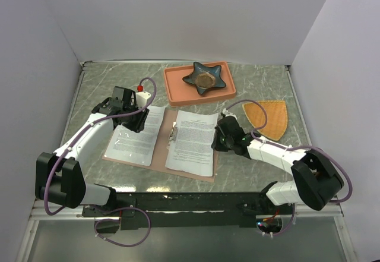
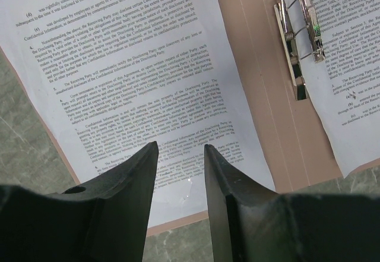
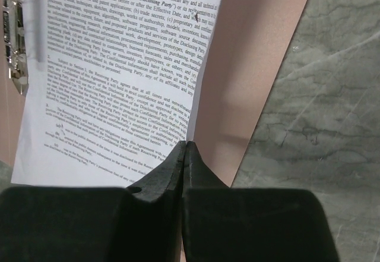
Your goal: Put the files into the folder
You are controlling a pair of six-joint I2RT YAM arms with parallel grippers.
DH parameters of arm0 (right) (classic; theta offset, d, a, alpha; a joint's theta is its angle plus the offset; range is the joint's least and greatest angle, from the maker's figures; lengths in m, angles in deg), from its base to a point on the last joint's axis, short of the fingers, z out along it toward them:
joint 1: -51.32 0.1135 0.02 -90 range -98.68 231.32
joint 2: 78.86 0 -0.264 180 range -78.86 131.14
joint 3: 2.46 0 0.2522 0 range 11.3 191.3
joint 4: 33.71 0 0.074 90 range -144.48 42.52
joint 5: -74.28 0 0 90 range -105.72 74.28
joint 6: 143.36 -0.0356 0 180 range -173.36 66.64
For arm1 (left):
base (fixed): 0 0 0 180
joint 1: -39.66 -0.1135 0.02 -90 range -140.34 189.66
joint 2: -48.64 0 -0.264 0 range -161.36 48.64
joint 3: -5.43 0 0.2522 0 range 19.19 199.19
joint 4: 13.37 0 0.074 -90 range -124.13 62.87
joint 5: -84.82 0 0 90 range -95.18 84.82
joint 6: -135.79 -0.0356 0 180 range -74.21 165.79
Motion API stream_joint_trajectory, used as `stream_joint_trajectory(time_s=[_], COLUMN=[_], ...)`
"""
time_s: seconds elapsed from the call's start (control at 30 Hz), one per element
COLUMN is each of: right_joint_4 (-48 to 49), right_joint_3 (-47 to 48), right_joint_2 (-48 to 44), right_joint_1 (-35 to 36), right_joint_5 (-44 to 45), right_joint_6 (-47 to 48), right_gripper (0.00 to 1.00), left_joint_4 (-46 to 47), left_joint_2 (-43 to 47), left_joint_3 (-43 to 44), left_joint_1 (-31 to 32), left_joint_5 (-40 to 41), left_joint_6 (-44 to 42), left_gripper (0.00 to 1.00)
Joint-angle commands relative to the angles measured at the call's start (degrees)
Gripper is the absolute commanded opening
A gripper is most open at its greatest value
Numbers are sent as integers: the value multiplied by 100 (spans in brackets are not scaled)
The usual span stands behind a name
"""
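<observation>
The folder [image 1: 160, 155] lies open and flat on the marble table, pinkish-brown, with a silver clip [image 1: 173, 132] at its spine. One of the files [image 1: 133, 136] rests on its left half and another [image 1: 193, 143] on its right half. My left gripper [image 1: 138, 125] hovers open over the left sheet [image 2: 130, 66], nothing between its fingers [image 2: 142, 167]. My right gripper [image 1: 218, 137] is shut at the right sheet's [image 3: 113, 66] outer edge. That edge runs into the seam between the jaws and looks slightly lifted off the folder [image 3: 249, 66].
A salmon tray [image 1: 175, 95] holding a dark star-shaped dish [image 1: 205, 78] stands behind the folder. An orange fan-shaped mat [image 1: 270, 118] lies at the right. A small red-capped object [image 1: 140, 87] is part of the left arm. White walls close in three sides.
</observation>
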Motion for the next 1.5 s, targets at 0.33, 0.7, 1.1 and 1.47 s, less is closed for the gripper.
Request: stream_joint_trajectory(time_s=[0.33, 0.7, 1.1, 1.47], right_joint_4=[-194, -844, -64, 1194], right_joint_3=[317, 659, 1555, 3770], right_joint_2=[204, -323, 130, 2804], right_joint_1=[112, 121, -72, -432], right_joint_5=[6, -91, -1276, -2901], right_joint_6=[-49, 65, 127, -242], right_gripper=[39, 79, 79, 79], left_joint_4=[90, 72, 397, 1381], left_joint_2=[272, 298, 106, -475], left_joint_3=[41, 137, 102, -645], left_joint_1=[22, 22, 22, 22], left_joint_5=[-79, -70, -185, 579], left_joint_6=[1, 1, 106, -254], left_gripper=[44, 44, 44, 40])
